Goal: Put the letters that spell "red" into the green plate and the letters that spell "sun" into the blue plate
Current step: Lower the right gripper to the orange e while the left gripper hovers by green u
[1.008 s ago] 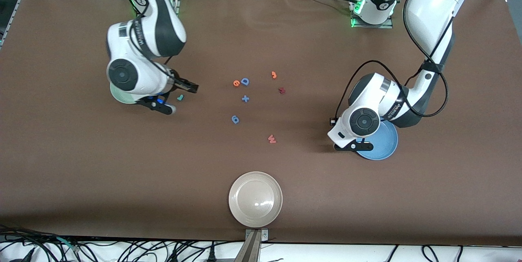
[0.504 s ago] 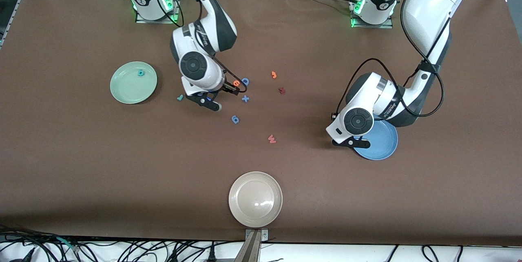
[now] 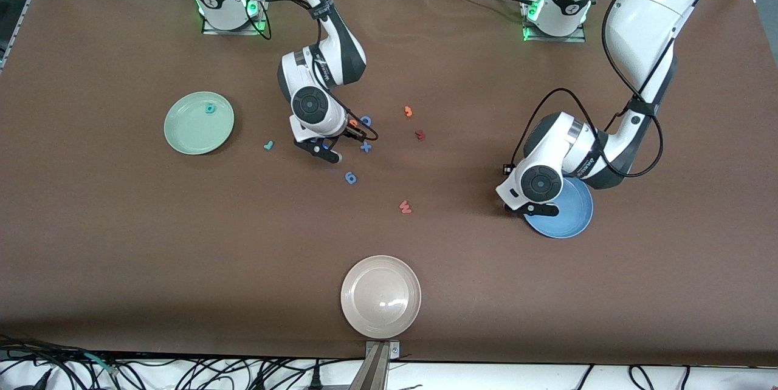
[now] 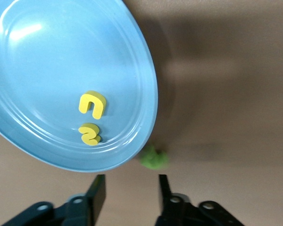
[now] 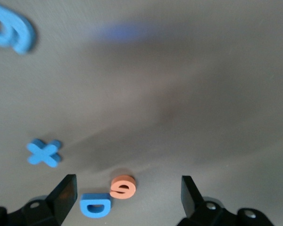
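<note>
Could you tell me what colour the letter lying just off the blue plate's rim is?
Green; the left wrist view shows it best.

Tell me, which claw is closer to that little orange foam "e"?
The right claw: it hangs open right over the small orange foam letter "e", mid-table. The left claw is over the edge of the round blue plate, at the left arm's end.

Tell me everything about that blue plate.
The blue plate is round, glossy and medium blue, with a plain raised rim. It lies flat on the brown table at the left arm's end, partly under the left gripper. A yellow "u" and yellow "s" lie inside; a green letter lies just outside its rim.
</note>
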Tool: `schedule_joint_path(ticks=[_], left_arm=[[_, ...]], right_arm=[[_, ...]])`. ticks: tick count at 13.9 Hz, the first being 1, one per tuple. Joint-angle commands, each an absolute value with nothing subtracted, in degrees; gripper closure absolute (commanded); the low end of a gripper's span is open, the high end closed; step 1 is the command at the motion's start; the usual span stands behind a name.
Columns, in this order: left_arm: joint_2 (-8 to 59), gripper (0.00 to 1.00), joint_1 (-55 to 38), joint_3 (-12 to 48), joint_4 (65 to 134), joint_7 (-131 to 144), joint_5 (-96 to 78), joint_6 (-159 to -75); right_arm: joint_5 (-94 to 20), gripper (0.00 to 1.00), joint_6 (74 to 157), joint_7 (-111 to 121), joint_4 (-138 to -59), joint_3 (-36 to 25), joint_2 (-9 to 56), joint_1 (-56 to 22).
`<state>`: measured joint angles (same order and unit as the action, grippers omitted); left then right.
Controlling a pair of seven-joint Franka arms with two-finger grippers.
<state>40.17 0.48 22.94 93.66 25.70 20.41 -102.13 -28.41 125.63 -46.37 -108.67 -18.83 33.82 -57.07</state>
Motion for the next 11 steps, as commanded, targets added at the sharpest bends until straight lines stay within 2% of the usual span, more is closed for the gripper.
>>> schedule_joint_path(ticks=[1, 11], left_arm=[[38.85, 0.0, 0.79, 23.29, 94.57, 24.96, 21.71, -102.57], [37.97, 0.0, -2.29, 24.87, 88.42, 25.58, 19.17, -102.13]], right_arm=[[-29.88, 0.02, 127.35, -46.93, -111.18, -18.46, 33.05, -57.48], [-30.76, 0.04, 130.17, -49.04, -112.5, -18.37, 33.31, -59.5]])
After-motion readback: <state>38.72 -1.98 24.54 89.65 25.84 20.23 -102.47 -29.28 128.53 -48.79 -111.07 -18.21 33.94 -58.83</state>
